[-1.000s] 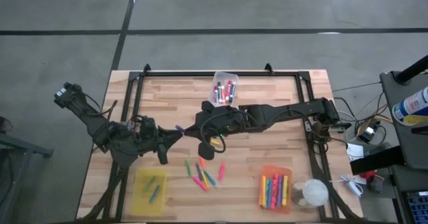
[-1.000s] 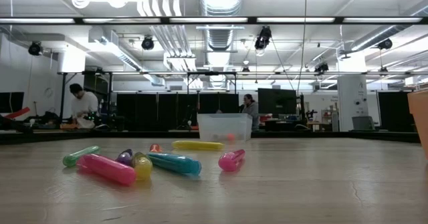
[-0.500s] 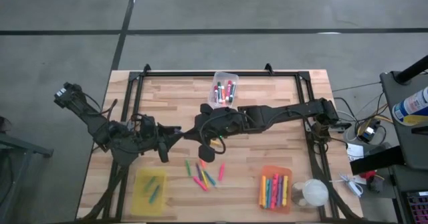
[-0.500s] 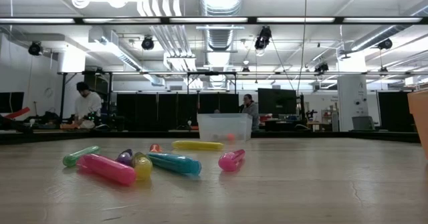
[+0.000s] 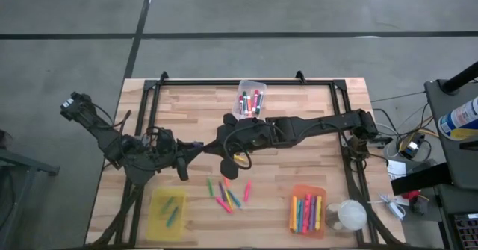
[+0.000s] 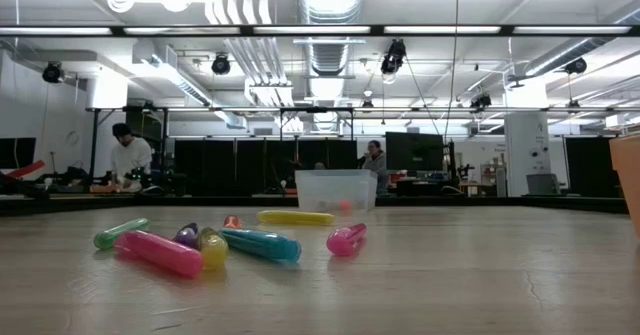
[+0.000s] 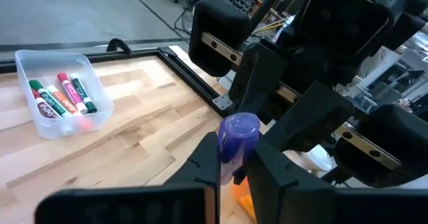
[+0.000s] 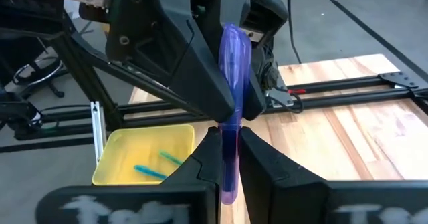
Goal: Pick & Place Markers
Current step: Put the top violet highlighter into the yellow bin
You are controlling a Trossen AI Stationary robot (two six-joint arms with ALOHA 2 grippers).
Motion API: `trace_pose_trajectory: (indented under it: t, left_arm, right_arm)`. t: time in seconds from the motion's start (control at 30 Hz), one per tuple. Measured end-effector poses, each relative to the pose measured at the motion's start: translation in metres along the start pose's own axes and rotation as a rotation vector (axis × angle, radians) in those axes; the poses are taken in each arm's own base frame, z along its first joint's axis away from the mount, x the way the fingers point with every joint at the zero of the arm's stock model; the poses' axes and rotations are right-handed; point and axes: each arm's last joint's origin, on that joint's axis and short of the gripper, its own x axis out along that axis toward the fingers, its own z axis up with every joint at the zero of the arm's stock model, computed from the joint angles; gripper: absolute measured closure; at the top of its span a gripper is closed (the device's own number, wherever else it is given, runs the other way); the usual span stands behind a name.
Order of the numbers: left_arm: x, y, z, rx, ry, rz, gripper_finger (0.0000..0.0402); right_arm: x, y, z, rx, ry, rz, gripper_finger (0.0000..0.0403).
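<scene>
Left hand (image 5: 196, 147) newly on purple marker (image 7: 239, 136)

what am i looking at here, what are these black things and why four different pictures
It is a robot with two dark arms working at a wooden table. One picture looks straight down from above. One looks level across the tabletop into the room behind. The other two come from a camera on each arm's wrist.

The arms meet mid-table. The left end effector and the right end effector are both closed on one purple marker, each gripping a different part of it.

On the table lie some loose markers, a clear bin, a yellow bin and an orange bin. Each bin has markers inside.
</scene>
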Motion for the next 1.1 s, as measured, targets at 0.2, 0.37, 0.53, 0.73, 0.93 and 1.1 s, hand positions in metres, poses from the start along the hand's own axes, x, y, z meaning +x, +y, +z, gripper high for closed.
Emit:
trace_pose_trajectory:
  t: [0.2, 0.37, 0.53, 0.73, 0.93, 1.1]
  left_arm:
    - [-0.003, -0.001, 0.005, -0.030, 0.012, -0.018, 0.0361]
    - [-0.011, -0.002, 0.013, -0.099, 0.085, -0.088, 0.0358]
    - [-0.020, 0.006, 0.014, -0.242, 0.311, -0.138, 0.0359]
    - [-0.025, 0.023, -0.011, -0.324, 0.692, 0.034, 0.0359]
    - [-0.025, 0.028, -0.054, -0.317, 0.967, 0.248, 0.0359]
    - [-0.023, 0.034, -0.093, -0.298, 1.130, 0.413, 0.0359]
  right_arm:
    - [-0.003, -0.001, -0.002, 0.024, 0.034, -0.034, 0.0329]
    - [-0.010, -0.004, -0.013, 0.007, 0.168, -0.072, 0.0268]
    - [-0.013, -0.010, -0.031, -0.056, 0.354, -0.124, 0.0223]
    - [-0.014, -0.015, -0.040, -0.088, 0.425, -0.201, 0.0207]
    - [-0.014, -0.018, -0.040, -0.108, 0.417, -0.239, 0.0214]
    - [-0.013, -0.024, -0.039, -0.115, 0.418, -0.249, 0.0216]
